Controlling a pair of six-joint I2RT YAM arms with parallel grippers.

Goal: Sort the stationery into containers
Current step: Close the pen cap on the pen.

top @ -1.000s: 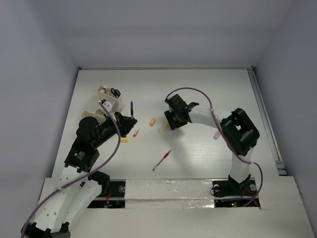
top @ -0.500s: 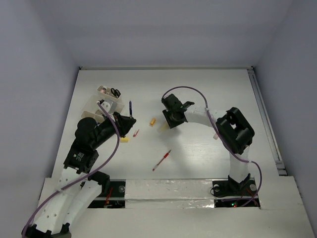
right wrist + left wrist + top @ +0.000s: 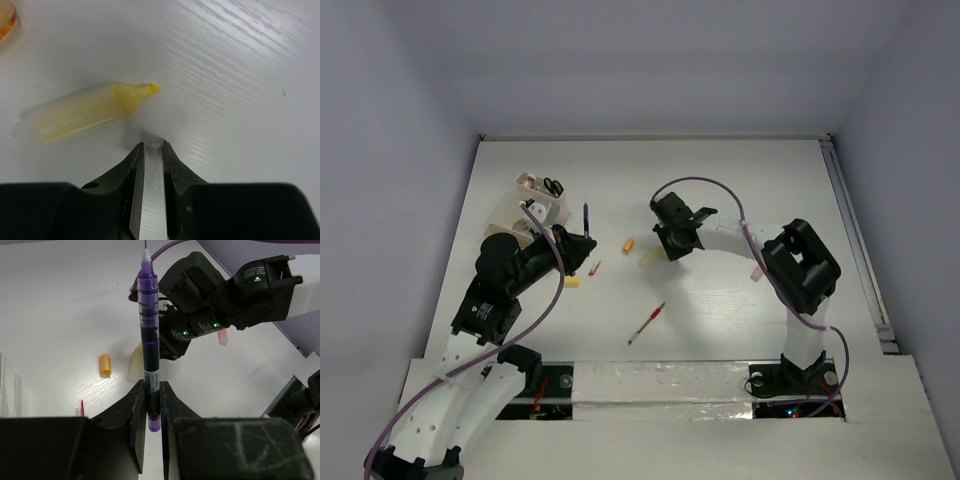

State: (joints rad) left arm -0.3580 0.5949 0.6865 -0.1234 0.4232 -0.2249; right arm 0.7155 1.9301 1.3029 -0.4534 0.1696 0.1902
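White table (image 3: pixel 740 180), right claw (image 3: pixel 152 149) tip-down.

The surface (image 3: pixel 240 60) is shown as white, streaked with a faint grain. The highlighter (image 3: pixel 82 112) is coloured a pale, cloudy yellow, and its tip is a brighter yellow. Just beside the highlighter an orange cap (image 3: pixel 104 364) is seen, and well apart from the highlighter a red pen (image 3: pixel 647 323). A purple pen (image 3: pixel 149 340), white-tipped and darkly banded, is held in the black left end effector (image 3: pixel 151 387). A clear, whitish piece (image 3: pixel 151 200) is held in the black right end effector (image 3: pixel 152 147).
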